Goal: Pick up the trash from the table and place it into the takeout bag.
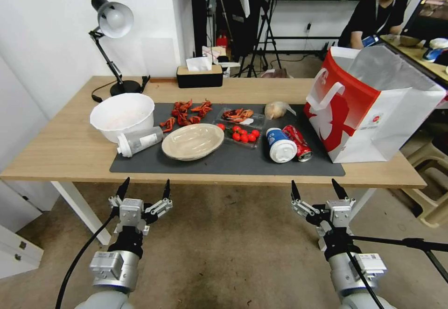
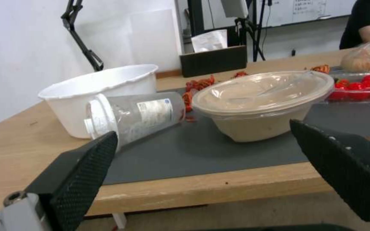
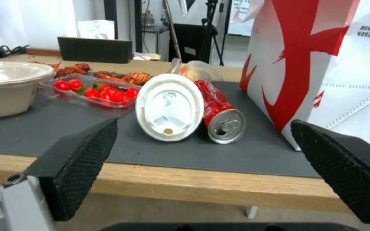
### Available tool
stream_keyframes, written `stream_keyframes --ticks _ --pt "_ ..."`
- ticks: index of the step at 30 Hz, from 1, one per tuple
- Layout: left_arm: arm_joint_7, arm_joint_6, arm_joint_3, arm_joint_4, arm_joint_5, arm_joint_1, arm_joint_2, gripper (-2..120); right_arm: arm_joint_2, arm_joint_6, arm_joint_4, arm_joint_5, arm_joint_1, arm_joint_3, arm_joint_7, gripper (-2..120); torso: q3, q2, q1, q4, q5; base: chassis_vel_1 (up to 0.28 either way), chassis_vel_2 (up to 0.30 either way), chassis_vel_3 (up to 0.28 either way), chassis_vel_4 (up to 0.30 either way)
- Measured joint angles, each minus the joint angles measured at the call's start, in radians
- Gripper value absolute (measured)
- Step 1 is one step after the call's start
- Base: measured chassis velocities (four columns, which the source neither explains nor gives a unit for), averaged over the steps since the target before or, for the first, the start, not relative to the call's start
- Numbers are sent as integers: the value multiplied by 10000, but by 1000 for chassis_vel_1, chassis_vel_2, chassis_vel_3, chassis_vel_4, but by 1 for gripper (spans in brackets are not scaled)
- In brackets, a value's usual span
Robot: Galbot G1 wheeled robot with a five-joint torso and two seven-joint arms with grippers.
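Note:
On the table [image 1: 60,152] a dark grey mat [image 1: 224,159] carries the trash. A translucent white-capped bottle [image 1: 139,141] [image 2: 133,117] lies on its side beside a shallow beige dish [image 1: 193,141] [image 2: 262,102]. A blue-and-white lidded cup [image 1: 280,145] [image 3: 170,107] and a red soda can [image 1: 297,143] [image 3: 219,114] lie tipped over, with a clear bag of tan food [image 1: 277,109] behind them. The red and white takeout bag [image 1: 368,108] [image 3: 322,67] stands at the right end. My left gripper [image 1: 144,189] and right gripper [image 1: 317,189] hang open in front of the table's front edge, holding nothing.
A large white bowl [image 1: 122,115], red crayfish shells [image 1: 186,113] and a clear tray of cherry tomatoes [image 1: 242,134] also sit on or by the mat. A desk lamp [image 1: 112,33] and a tissue box [image 1: 199,75] stand at the back edge.

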Motion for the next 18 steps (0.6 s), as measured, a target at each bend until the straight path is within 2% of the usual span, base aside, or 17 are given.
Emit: stream_keyframes --ticks 18 --pt "-6 20 14 -16 -47 -5 0 100 0 -26 4 6 -3 24 -49 100 0 0 -1 1 0 0 0 0 0"
